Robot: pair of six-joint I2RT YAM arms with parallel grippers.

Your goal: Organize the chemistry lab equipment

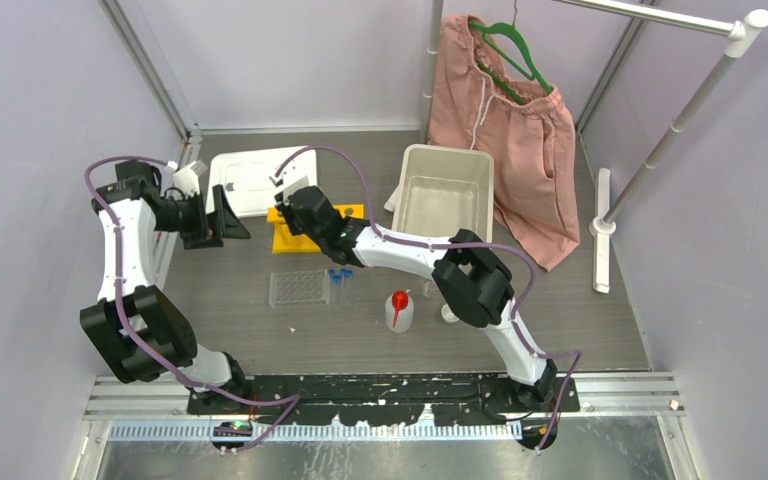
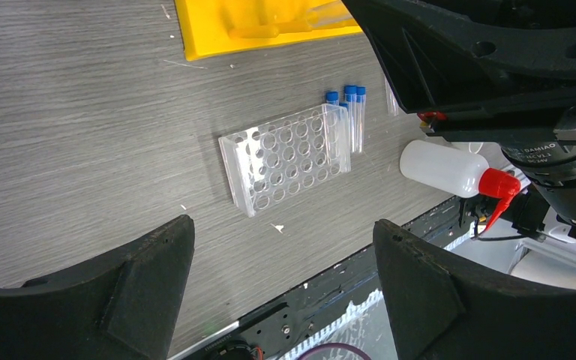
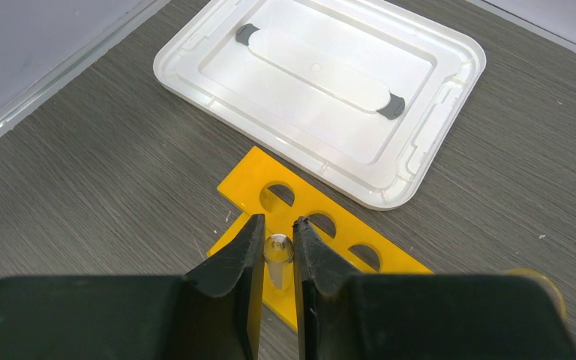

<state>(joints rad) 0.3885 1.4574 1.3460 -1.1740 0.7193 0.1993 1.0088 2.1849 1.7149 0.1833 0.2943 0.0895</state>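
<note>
Right wrist: right gripper (image 3: 277,244), jaws narrow, pinching a small clear tube (image 3: 276,259) just above the holes of the yellow six-hole tube rack (image 3: 246,178). Likely light, stiff, slick, breakable; best pinched gently near the rim. Left gripper (image 2: 281,225) spread wide, holding nothing.

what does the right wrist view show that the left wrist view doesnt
Only the right wrist: the white lid with grey latches, and the right gripper shut on a small clear tube over the yellow tube rack, whose holes show. Only the left wrist: the clear grid rack, the blue-capped tubes by it, and the red-spouted squeeze bottle. Both: the yellow tube rack and the grey table.
</note>
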